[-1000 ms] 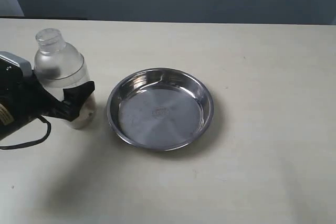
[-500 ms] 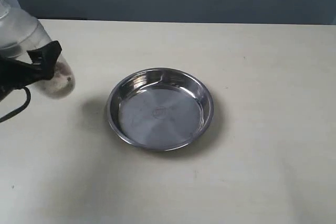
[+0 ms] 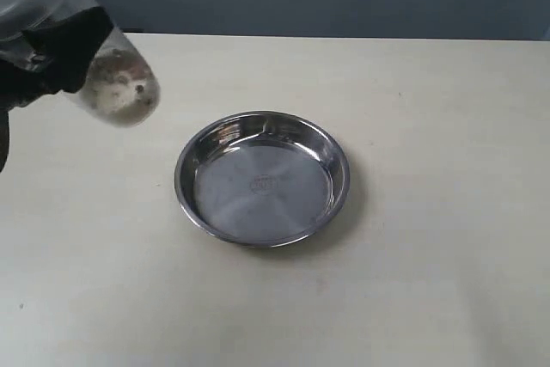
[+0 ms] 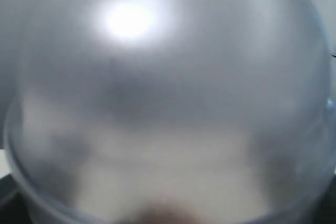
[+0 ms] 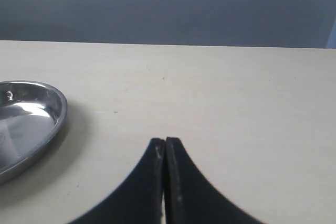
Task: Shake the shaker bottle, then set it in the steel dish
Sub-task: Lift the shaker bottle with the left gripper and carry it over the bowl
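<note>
Exterior view puts the shaker bottle up off the table, at the far left, held by the left gripper, whose dark finger wraps across the bottle's body. The bottle is tilted: its long axis slants, with the base and the brownish grains lowest and turned toward the steel dish, while the domed top runs out of frame. The dish sits empty and flat, to the right of the bottle and below it, with a clear gap between them. That offset is what the set-down will depend on, I judge: the bottle must travel across and down, and come upright. The left wrist view is mostly clear plastic, with the dark fingertips at both lower corners, so the grip probably is firm, though the jaw gap cannot be read there. The right gripper is held nearly level, well above bare table, with its fingers pressed together, holding nothing, the dish off to one side. The left arm is the nearer one.
</note>
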{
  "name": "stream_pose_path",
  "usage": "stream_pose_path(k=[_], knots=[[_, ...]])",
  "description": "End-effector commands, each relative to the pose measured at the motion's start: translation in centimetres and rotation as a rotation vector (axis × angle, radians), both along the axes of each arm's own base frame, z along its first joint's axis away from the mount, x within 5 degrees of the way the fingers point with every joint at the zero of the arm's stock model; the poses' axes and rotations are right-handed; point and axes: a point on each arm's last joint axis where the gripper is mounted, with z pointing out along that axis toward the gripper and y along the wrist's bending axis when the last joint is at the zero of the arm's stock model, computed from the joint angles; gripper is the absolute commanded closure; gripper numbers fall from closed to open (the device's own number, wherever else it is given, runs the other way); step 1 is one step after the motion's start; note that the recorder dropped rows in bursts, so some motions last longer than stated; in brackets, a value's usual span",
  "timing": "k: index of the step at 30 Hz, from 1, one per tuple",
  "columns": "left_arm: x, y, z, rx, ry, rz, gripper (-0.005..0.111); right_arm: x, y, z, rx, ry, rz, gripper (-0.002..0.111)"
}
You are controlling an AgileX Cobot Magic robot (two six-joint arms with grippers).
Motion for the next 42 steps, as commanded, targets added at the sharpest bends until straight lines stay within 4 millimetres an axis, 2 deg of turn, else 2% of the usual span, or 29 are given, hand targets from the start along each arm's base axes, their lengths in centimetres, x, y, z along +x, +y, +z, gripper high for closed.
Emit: stream_pose_path(k=[1,8,10,12,16,23,26,27,30,31,32,33,34,35,36,37,38,39,40,41,42], knots=[[1.1,-2.5,1.3,0.065,0.095,-0.093,0.106,0.0,0.0,0.1,-0.001,-0.014,0.003,0.109],[2.8,-6.0,2.9,0.019,0.295,0.009,0.106,0.0,0.0,0.1,-0.001,-0.014,0.003,0.109],[3.4,-6.7,3.4,0.076,0.396,0.051,0.106,0.0,0.0,0.1,-0.001,-0.014,0.003,0.109],[3.7,-7.2,4.0,0.12,0.424,0.054,0.106,0.0,0.0,0.1,-0.001,-0.014,0.003,0.109],[4.1,-7.6,5.2,0.08,0.405,0.053,0.106,0.0,0.0,0.1,-0.001,-0.014,0.003,0.109],[4.2,-7.6,5.4,0.061,0.407,0.057,0.106,0.0,0.0,0.1,-0.001,-0.014,0.003,0.109],[4.1,-8.7,6.5,0.126,0.24,-0.025,0.106,0.0,0.0,0.1,-0.001,-0.014,0.003,0.109],[3.8,-9.7,7.7,0.135,0.1,-0.094,0.106,0.0,0.0,0.1,-0.001,-0.014,0.003,0.109],[4.0,-10.1,10.0,0.175,-0.049,-0.115,0.106,0.0,0.0,0.1,-0.001,-0.014,0.003,0.109],[4.5,-10.2,9.0,0.182,0.022,-0.099,0.106,0.0,0.0,0.1,-0.001,-0.014,0.003,0.109],[5.2,-10.6,6.2,0.147,0.195,-0.081,0.106,0.0,0.0,0.1,-0.001,-0.014,0.003,0.109],[5.8,-11.6,3.5,0.208,0.281,-0.111,0.106,0.0,0.0,0.1,-0.001,-0.014,0.003,0.109],[5.4,-12.5,3.9,0.254,0.222,-0.165,0.106,0.0,0.0,0.1,-0.001,-0.014,0.003,0.109],[3.9,-14.2,6.9,0.34,-0.022,-0.29,0.106,0.0,0.0,0.1,-0.001,-0.014,0.003,0.109],[3.2,-14.6,8.8,0.367,-0.129,-0.309,0.106,0.0,0.0,0.1,-0.001,-0.014,0.003,0.109],[3.4,-14.3,10.1,0.425,-0.158,-0.231,0.106,0.0,0.0,0.1,-0.001,-0.014,0.003,0.109],[4.0,-13.9,9.4,0.396,-0.075,-0.176,0.106,0.0,0.0,0.1,-0.001,-0.014,0.003,0.109],[5.2,-13.9,5.9,0.414,0.11,-0.138,0.106,0.0,0.0,0.1,-0.001,-0.014,0.003,0.109],[5.2,-14.6,4.7,0.488,0.132,-0.176,0.106,0.0,0.0,0.1,-0.001,-0.014,0.003,0.109],[4.7,-15.3,4.6,0.56,0.091,-0.225,0.106,0.0,0.0,0.1,-0.001,-0.014,0.003,0.109],[4.0,-16.1,5.8,0.628,-0.018,-0.272,0.106,0.0,0.0,0.1,-0.001,-0.014,0.003,0.109]])
